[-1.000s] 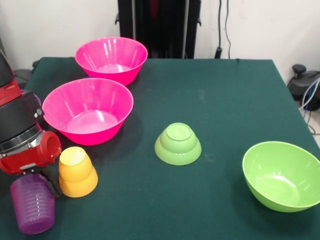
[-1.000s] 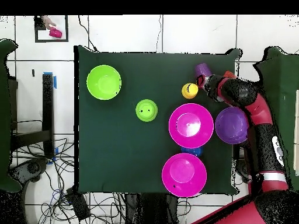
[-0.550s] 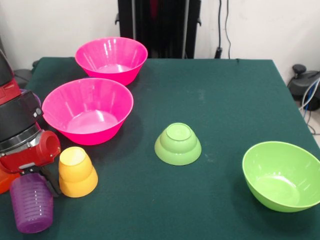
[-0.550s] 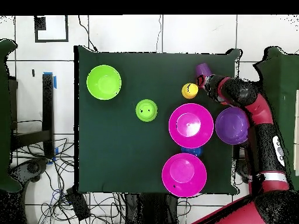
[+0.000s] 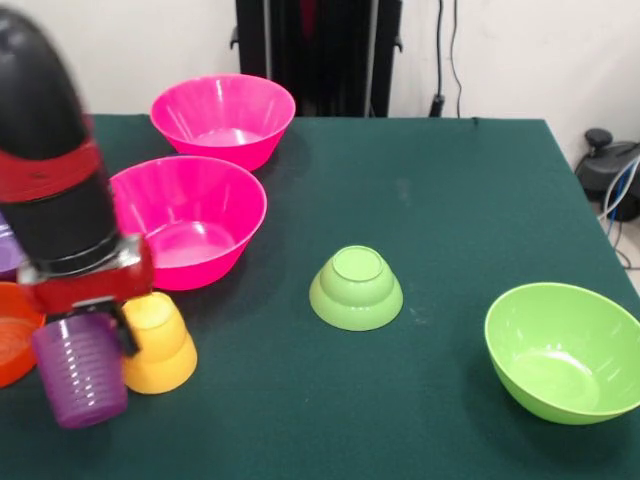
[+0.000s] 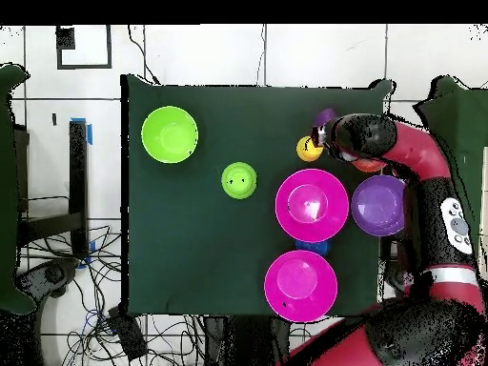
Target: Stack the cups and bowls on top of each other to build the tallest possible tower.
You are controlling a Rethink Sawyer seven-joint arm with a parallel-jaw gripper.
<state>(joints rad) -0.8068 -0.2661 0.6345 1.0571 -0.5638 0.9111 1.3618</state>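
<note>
Dark green table [image 5: 450, 200] w/ cloth top. Black cables [image 6: 57, 276] tangled on tiled floor [image 6: 191, 52] beside it; blue tape [image 6: 89, 132] near table edge.

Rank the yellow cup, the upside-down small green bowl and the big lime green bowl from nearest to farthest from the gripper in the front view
1. Yellow cup, right beside the gripper.
2. Small green bowl, mid-table.
3. Lime green bowl, far right side.

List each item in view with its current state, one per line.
purple cup: upright, held by the gripper beside the yellow-orange cup.
yellow-orange cup: upside down on the table.
small green bowl: upside down.
lime green bowl: upright, empty.
near pink bowl: upright, empty.
far pink bowl: upright, empty.
orange bowl: upright, mostly hidden by the arm.
</note>
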